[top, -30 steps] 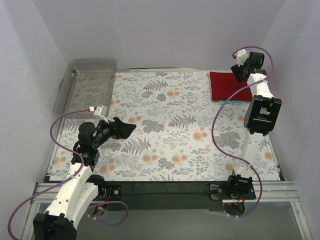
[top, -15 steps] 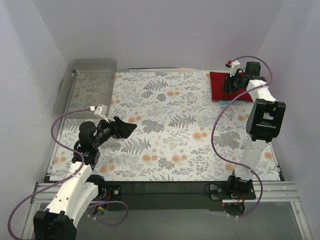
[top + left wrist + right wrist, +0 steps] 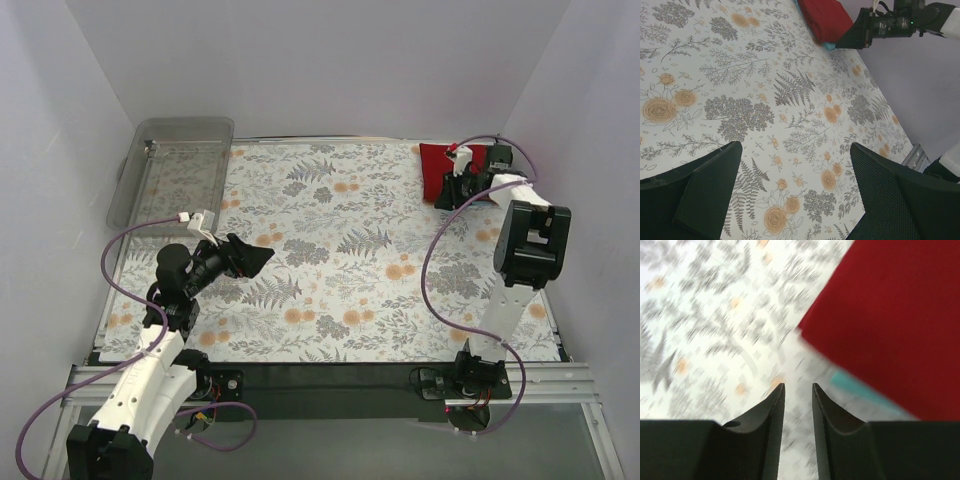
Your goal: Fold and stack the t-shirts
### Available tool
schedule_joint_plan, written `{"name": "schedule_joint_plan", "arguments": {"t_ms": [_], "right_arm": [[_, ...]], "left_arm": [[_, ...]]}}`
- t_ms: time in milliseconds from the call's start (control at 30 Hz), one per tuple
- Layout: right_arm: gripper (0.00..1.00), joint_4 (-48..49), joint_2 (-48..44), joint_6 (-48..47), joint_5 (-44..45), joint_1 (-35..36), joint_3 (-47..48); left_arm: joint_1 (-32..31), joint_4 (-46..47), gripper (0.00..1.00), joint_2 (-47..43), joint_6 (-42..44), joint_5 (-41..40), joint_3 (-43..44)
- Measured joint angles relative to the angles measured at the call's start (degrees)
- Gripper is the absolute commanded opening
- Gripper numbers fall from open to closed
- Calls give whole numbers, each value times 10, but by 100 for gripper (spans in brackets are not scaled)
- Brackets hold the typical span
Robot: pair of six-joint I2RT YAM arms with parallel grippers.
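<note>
The dark red t-shirt [image 3: 445, 162] lies folded at the far right of the table, on top of the teal t-shirt, which shows only as a thin strip [image 3: 850, 384] under its near edge. Both also show in the left wrist view, red [image 3: 824, 17] over teal [image 3: 828, 46]. My right gripper [image 3: 441, 202] is low at the near left corner of this stack; in its own view [image 3: 797, 386] the jaws stand a narrow gap apart with nothing between them. My left gripper [image 3: 257, 260] hovers wide open and empty over the near left of the table [image 3: 796, 147].
A clear plastic tray [image 3: 185, 122] stands at the far left corner. A floral cloth [image 3: 340, 260] covers the table. White walls close in the left, back and right sides. The right arm's purple cable [image 3: 432, 250] loops over the right part of the table.
My right gripper has come down from above the back right corner and forward to the near left edge of the shirt stack. The left arm has not moved.
</note>
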Motion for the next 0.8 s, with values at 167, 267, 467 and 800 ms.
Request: {"name": "schedule_joint_plan", "arguments": {"t_ms": [167, 267, 467, 800], "right_arm": [[44, -18, -188, -29, 4, 0, -157], [56, -17, -338, -45, 27, 2, -239], [98, -8, -613, -49, 107, 1, -362], [98, -12, -780, 73, 221, -12, -421]], "left_arm": [[0, -17, 88, -5, 4, -6, 14], [0, -40, 92, -7, 9, -20, 38], [0, -87, 98, -30, 24, -57, 69], [0, -177, 98, -37, 84, -167, 122]]}}
